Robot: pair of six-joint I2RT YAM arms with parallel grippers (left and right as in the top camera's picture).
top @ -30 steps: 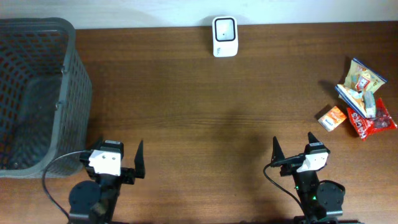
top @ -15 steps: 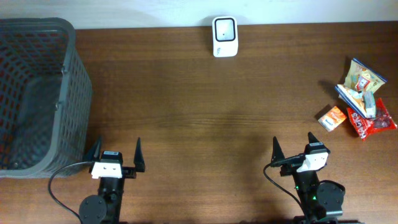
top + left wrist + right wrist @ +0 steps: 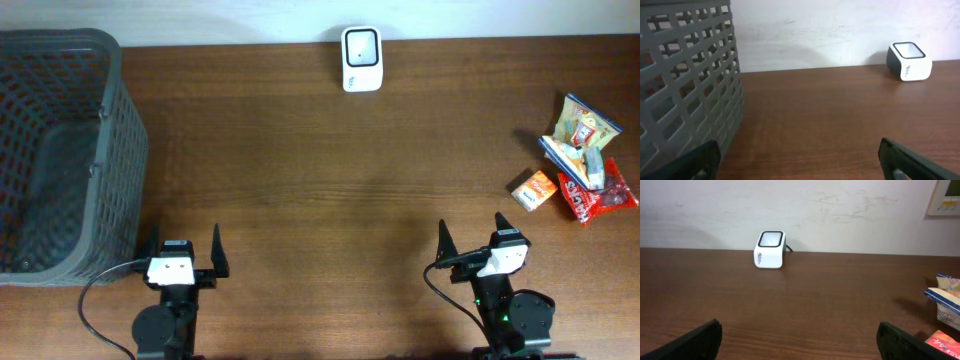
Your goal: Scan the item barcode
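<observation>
1. Several packs (image 3: 585,150) lie in a heap at the far right of the table (image 3: 320,180), well apart from both my grippers. Nothing has hold of them.
2. Just left of the heap, on its near side, lies an orange box (image 3: 534,190). A red pack (image 3: 603,195) sits at the heap's near right, and a yellow-and-white bag (image 3: 583,122) at its far end.
3. From my right wrist only the heap's left edge shows at the right border: a blue-and-white pack end (image 3: 946,300) with a red corner (image 3: 942,342) nearer to me.
4. The scanner (image 3: 361,45), white with a dark-framed window on top, stands at the far edge of the table near the middle, close against the wall (image 3: 840,210). It is well apart from the heap. My right wrist sees it far ahead and left of centre (image 3: 771,249); my left wrist sees it far off to the right (image 3: 909,61).
5. My right gripper (image 3: 472,232) sits at the near edge, right of centre. Its fingers (image 3: 910,342) are spread as wide as they go and hold nothing. The heap lies farther off and to its right.
6. My left gripper (image 3: 184,245) sits at the near edge on the left. Its fingers (image 3: 912,160) are likewise spread fully wide, with nothing between them.
7. The grey mesh basket (image 3: 128,150) fills the left side of the table. Its near right corner is just beside my left gripper, and its wall (image 3: 690,90) takes up the left of that wrist's view.
</observation>
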